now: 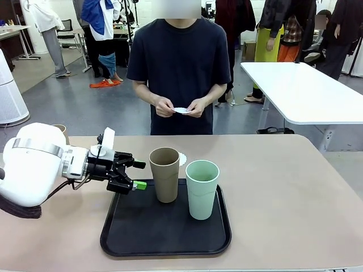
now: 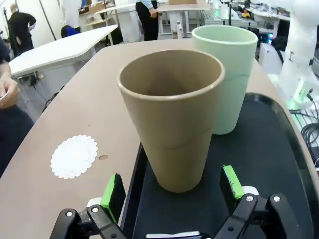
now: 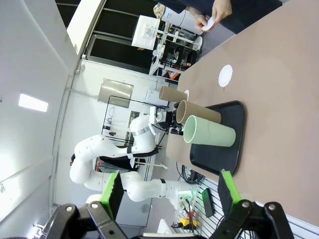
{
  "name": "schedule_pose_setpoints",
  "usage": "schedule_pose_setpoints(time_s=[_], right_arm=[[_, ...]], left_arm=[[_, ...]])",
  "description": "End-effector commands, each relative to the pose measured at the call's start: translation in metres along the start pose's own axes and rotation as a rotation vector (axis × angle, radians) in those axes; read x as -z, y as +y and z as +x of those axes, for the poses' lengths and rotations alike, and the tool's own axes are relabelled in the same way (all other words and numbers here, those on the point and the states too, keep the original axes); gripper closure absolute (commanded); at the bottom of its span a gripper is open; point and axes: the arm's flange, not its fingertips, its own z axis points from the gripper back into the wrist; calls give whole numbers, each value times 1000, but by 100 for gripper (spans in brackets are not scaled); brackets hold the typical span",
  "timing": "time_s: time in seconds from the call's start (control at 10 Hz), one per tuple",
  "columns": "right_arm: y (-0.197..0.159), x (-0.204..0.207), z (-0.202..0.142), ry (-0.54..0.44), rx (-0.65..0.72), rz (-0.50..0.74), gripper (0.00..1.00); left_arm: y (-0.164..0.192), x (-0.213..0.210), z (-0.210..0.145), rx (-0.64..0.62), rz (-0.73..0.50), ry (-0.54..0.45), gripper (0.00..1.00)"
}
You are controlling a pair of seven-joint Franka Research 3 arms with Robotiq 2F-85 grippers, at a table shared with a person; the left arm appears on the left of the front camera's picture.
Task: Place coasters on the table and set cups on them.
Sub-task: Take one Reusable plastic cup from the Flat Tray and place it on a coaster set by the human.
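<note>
Beige counter (image 1: 283, 181) carried a black tray (image 1: 136, 238); the left gripper (image 1: 140, 174), jaws wide, faced the tan cup (image 1: 164, 175) at the middle of its far side. Squaring up and closing mid-height seemed wisest before lifting toward the doily (image 2: 74, 156).

There were two tan-brown cups (image 1: 165, 174), one mint green cup (image 1: 202, 188), two white paper coasters (image 2: 75, 156), one black tray (image 1: 130, 232) and one beige table (image 1: 283, 187).

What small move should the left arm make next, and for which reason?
Probably ease the left end effector forward around the tan cup, then close. Its jaws stand open just short of the cup, which stands on the black tray, while a white doily coaster lies bare on the table near the tray.
</note>
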Motion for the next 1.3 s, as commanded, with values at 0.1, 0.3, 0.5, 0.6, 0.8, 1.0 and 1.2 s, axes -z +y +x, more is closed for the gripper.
schedule_pose_setpoints(time_s=[0.1, 0.3, 0.5, 0.6, 0.8, 1.0, 1.2], right_arm=[[0, 2, 1, -14, 4, 7, 0], [0, 2, 1, -14, 4, 7, 0], [0, 2, 1, -14, 4, 7, 0], [0, 2, 1, -14, 4, 7, 0], [0, 2, 1, -14, 4, 7, 0], [0, 2, 1, -14, 4, 7, 0], [0, 2, 1, -14, 4, 7, 0]], left_arm=[[-3, 10, -10, 95, -52, -113, 0], [0, 5, -3, 32, -15, -13, 0], [0, 5, -3, 32, -15, -13, 0], [1, 5, -4, 28, -22, -35, 0], [8, 14, -13, 42, -39, -118, 0], [17, 19, -25, 39, -37, -160, 0], [20, 23, -34, 20, -48, -146, 0]])
